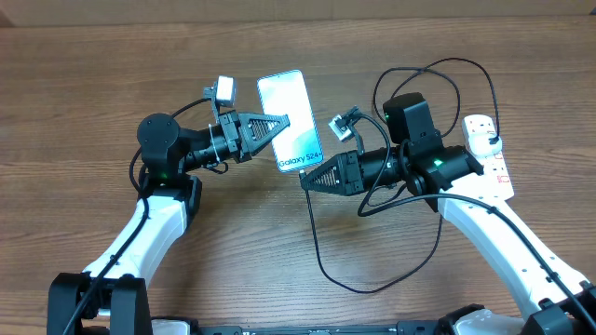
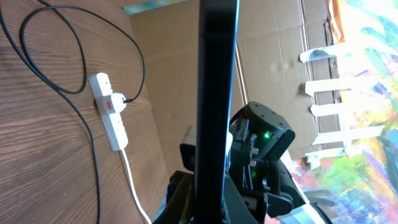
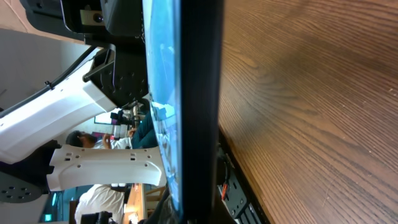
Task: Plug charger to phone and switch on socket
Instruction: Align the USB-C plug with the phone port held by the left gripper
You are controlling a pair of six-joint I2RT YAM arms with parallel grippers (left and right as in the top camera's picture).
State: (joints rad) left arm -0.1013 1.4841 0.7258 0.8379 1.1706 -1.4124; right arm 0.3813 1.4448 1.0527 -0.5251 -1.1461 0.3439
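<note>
At left pincer [image 1: 285, 122], phone [image 1: 293, 98]; long axis toward robot.

phone [image 1: 300, 126] screen: lt blue-to-white gradient, thin blk frame. charger cable [image 1: 313, 233] all blk; socket strip [image 1: 501, 172] white w/ small red marks, cord white too. bench [image 1: 93, 74] mid-brown, wood-grain pattern.

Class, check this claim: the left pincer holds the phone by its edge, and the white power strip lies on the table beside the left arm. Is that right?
Not quite. The left pincer does hold the phone, but the white power strip lies beside the right arm, as the overhead view shows.
</note>
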